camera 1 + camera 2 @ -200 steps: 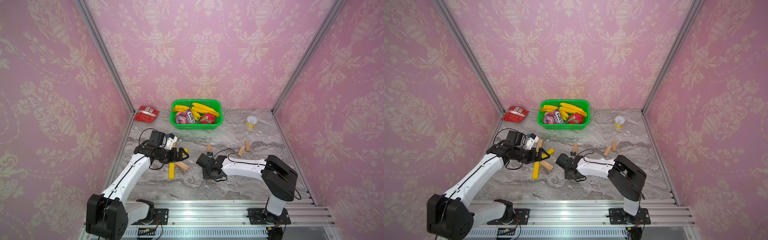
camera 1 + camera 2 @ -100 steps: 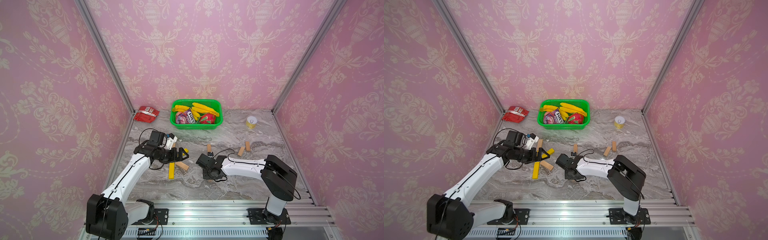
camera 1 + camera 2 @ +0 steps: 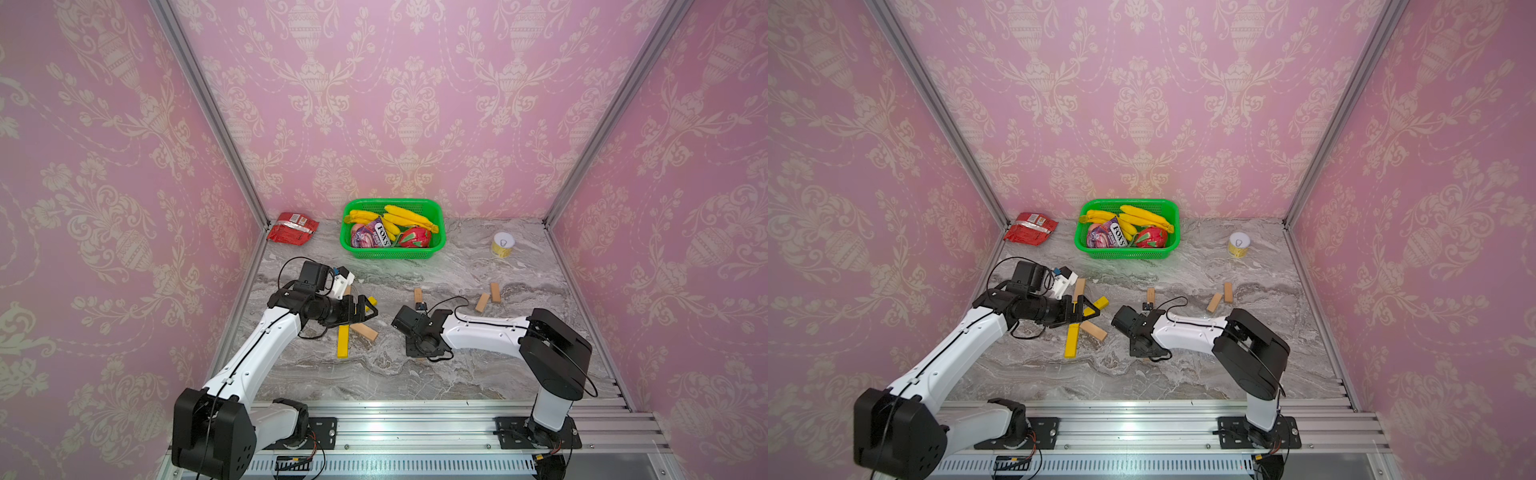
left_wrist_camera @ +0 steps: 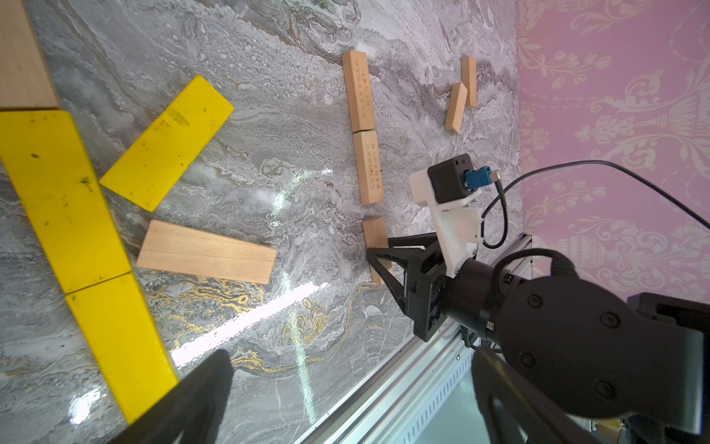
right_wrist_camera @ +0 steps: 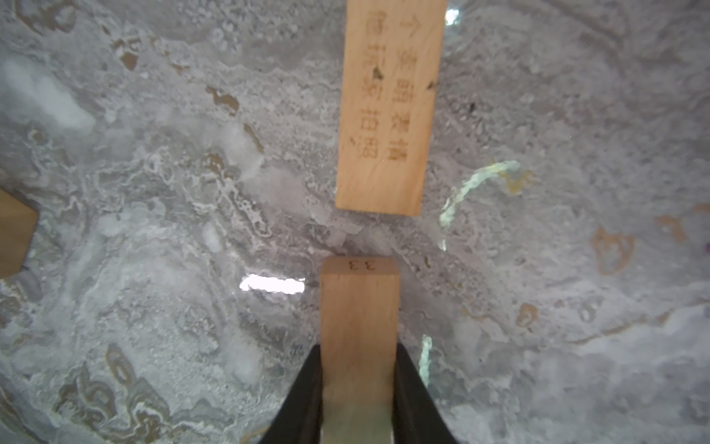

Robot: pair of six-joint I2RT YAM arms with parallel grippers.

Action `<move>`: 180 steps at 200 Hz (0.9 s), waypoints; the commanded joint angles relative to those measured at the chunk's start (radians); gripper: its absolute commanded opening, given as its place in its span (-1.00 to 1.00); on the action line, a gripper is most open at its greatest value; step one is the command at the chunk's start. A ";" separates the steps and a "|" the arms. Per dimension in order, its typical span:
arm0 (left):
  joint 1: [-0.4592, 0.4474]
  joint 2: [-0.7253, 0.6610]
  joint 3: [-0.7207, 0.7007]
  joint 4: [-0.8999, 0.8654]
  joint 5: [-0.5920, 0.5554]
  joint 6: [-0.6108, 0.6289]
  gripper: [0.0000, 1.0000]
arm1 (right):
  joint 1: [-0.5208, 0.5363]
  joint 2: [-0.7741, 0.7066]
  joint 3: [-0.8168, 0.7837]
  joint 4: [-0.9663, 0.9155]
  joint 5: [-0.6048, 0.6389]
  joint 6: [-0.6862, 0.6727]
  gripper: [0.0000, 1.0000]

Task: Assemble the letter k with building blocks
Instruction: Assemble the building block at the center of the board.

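Note:
At the left lies a letter k of building blocks: yellow stem blocks (image 4: 65, 196), a slanted yellow block (image 4: 165, 142) and a slanted wood block (image 4: 207, 251). My left gripper (image 3: 368, 309) hovers over it, open and empty, its fingers (image 4: 192, 403) wide apart. My right gripper (image 5: 359, 384) is shut on a wood block (image 5: 359, 307), low over the table. That block lies nearly in line with a printed wood block (image 5: 388, 107), a small gap between them. In the left wrist view, two wood blocks (image 4: 359, 92) lie end to end ahead of the held one (image 4: 374, 238). The right gripper (image 3: 417, 351) hides its block in both top views.
Two loose wood blocks (image 3: 482, 302) lie beyond the right forearm. A green basket (image 3: 436, 232) of bananas and packets stands at the back, a red packet (image 3: 293, 227) at back left, a yellow tin (image 3: 503, 245) at back right. A metal rail (image 3: 415, 415) bounds the front.

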 commanded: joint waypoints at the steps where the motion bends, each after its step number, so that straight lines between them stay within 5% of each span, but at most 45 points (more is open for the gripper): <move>1: 0.011 -0.002 -0.008 -0.016 -0.002 -0.012 0.98 | -0.012 0.032 0.004 -0.022 0.035 0.012 -0.51; 180: 0.011 -0.005 -0.011 -0.010 0.011 -0.014 0.98 | -0.037 0.077 0.013 -0.013 0.043 0.000 -0.51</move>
